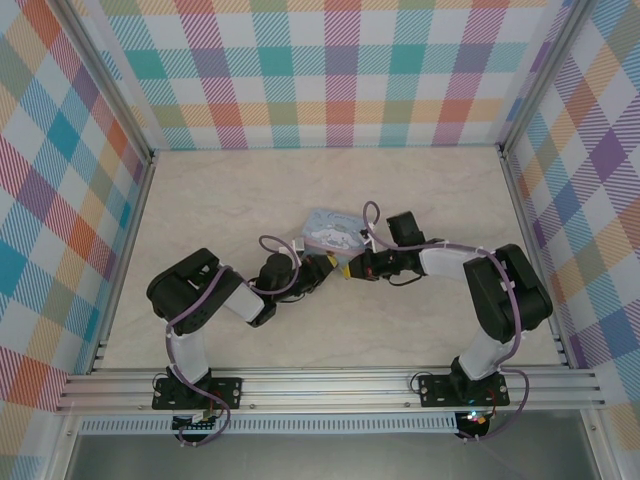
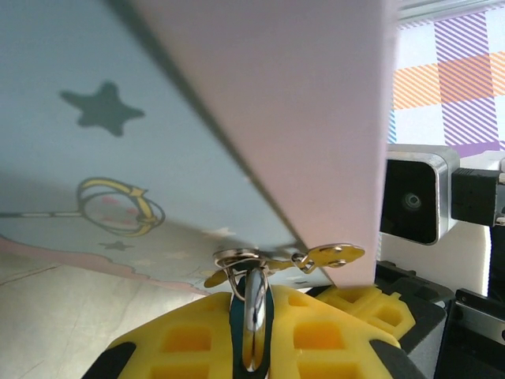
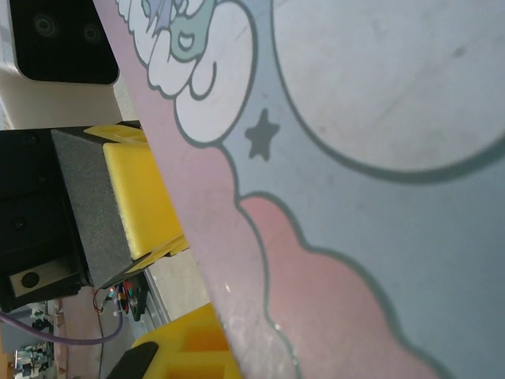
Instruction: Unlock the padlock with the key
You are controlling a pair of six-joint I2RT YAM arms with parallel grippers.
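Note:
The teal padlock (image 2: pixel 256 324), with a shiny metal edge, stands upright between yellow pads, and my left gripper (image 2: pixel 254 296) is shut on it. Its thin shackle (image 2: pixel 235 259) reaches up to a brass-coloured clasp (image 2: pixel 331 254) at the corner of the pastel cartoon tin (image 2: pixel 158 118). From above, my left gripper (image 1: pixel 325 266) and right gripper (image 1: pixel 356 268) meet tip to tip just in front of the tin (image 1: pixel 330 230). In the right wrist view the tin (image 3: pixel 355 197) covers the jaws, leaving one yellow finger (image 3: pixel 185 347) showing. The key is hidden.
The right arm's wrist camera (image 2: pixel 414 193) sits close on the right of the left wrist view. The left gripper's yellow finger (image 3: pixel 138 197) appears beside the tin. Checked walls (image 1: pixel 340 70) enclose the pale tabletop (image 1: pixel 200 200) on three sides.

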